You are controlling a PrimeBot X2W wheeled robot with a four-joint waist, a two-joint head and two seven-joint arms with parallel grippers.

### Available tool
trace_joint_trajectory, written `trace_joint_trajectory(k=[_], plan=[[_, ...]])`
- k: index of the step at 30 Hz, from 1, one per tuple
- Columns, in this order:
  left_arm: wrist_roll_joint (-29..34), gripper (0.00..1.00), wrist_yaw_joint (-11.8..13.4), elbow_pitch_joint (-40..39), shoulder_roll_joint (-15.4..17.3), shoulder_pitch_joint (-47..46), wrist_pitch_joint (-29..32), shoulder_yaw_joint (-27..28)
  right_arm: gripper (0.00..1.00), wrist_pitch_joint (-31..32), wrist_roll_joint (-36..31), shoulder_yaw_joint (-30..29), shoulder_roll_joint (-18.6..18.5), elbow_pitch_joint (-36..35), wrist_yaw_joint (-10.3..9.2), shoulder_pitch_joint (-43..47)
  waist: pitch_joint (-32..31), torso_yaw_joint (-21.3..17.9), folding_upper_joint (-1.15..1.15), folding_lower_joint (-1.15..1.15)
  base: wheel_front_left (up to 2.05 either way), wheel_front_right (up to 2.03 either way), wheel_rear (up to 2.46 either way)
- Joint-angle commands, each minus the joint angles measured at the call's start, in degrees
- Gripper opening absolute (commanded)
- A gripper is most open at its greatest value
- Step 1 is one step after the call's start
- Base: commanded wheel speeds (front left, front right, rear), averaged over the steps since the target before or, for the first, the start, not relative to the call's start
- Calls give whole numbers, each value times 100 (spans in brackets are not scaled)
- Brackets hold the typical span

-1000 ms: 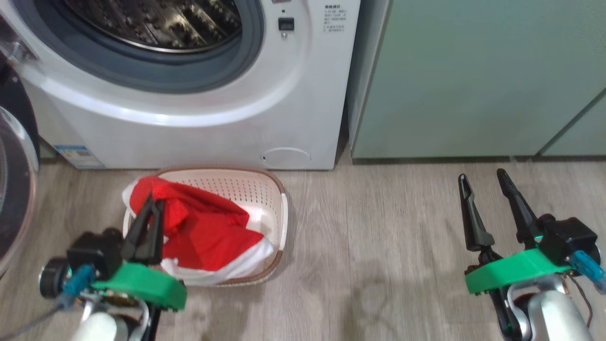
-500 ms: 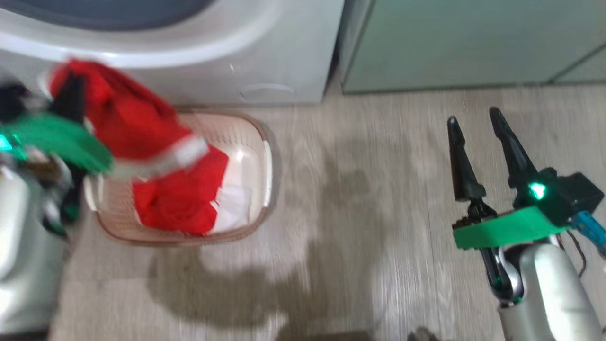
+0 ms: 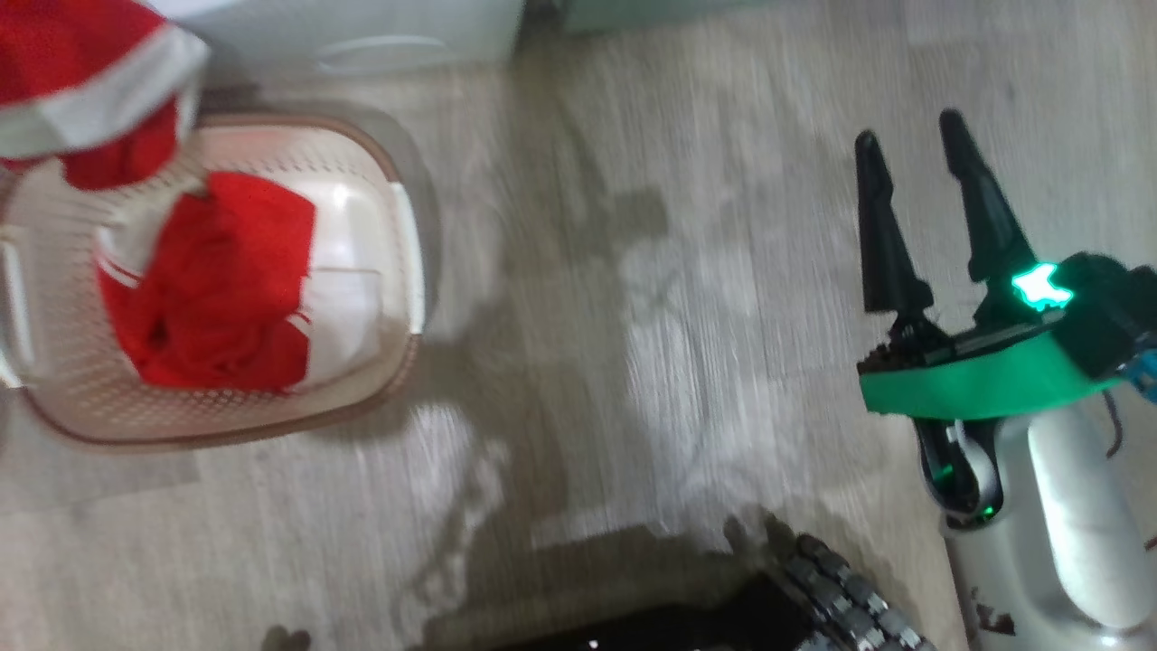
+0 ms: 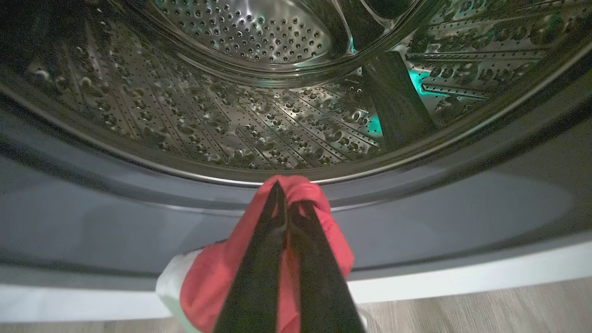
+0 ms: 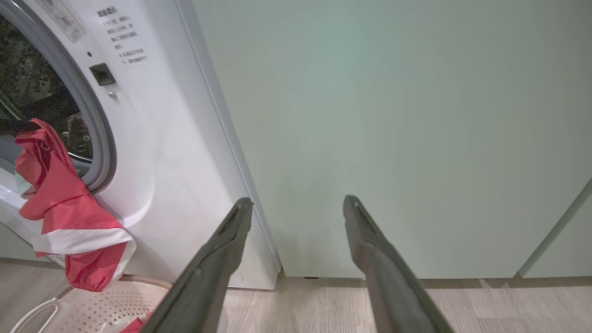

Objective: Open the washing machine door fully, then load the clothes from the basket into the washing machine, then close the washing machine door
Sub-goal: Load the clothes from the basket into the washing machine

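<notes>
Left gripper: [image 4: 287, 196] the fingers are pressed together and clamped on a fold of the clothes [image 4: 335, 240]. The pinch sits near the fingertips, so most of the garment hangs free below them.
Held garment: red with a white band. In the right wrist view it dangles from the machine's mouth down toward the basket.
Why held here: the tips sit level with the lower lip of the grey rim [image 4: 138, 222] and point into the drum [image 4: 277, 115]. This looks meant to carry the fabric over the lip and let it go inside.
Washing machine: [image 5: 175, 175] the mouth is unobstructed, so the door-opening step looks done. The visible part of the drum holds nothing.
Basket: [image 3: 404, 244] it stands on the floor [image 3: 633, 316] just in front of the machine, under the hanging cloth.
Red heap in the basket: [image 3: 217, 298] the head view is blurred, so I cannot tell whether this is a second piece or the tail of the held one.
Right gripper: [image 3: 908, 131] the fingers are wide apart and hold nothing. It is well off to the right, facing the pale green cabinet [image 5: 393, 115], probably parked clear of the loading arm.
Risk: the trailing end may drag on the rim rather than follow inside.
</notes>
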Motion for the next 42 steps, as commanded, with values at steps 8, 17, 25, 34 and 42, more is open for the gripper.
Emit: trace_joint_trajectory(k=[8, 17, 25, 34, 42], plan=[[139, 0, -142, 79, 950, -1379, 717, 53, 100, -53, 326, 318, 7, -406, 0, -174, 935, -688, 0, -1, 0, 0, 0], [447, 0, -122, 241, 1359, -2223, 511, 33, 100, -53, 557, 442, 7, -493, 0, -216, 1269, -1093, 0, -1, 0, 0, 0], [900, 0, -4, 284, 1391, -3023, -803, 6, 100, -53, 649, 462, 7, -586, 0, -171, 1377, -1270, 0, -1, 0, 0, 0], [917, 0, -33, 1261, 1238, -3160, -1230, -78, 100, -53, 650, 440, 7, -630, 0, -182, 1399, -1161, 0, -1, 0, 0, 0], [715, 100, -205, 1776, 1082, -2643, -1881, -60, 100, -53, 544, 337, 7, -606, 0, -207, 1262, -989, 0, -1, 0, 0, 0]])
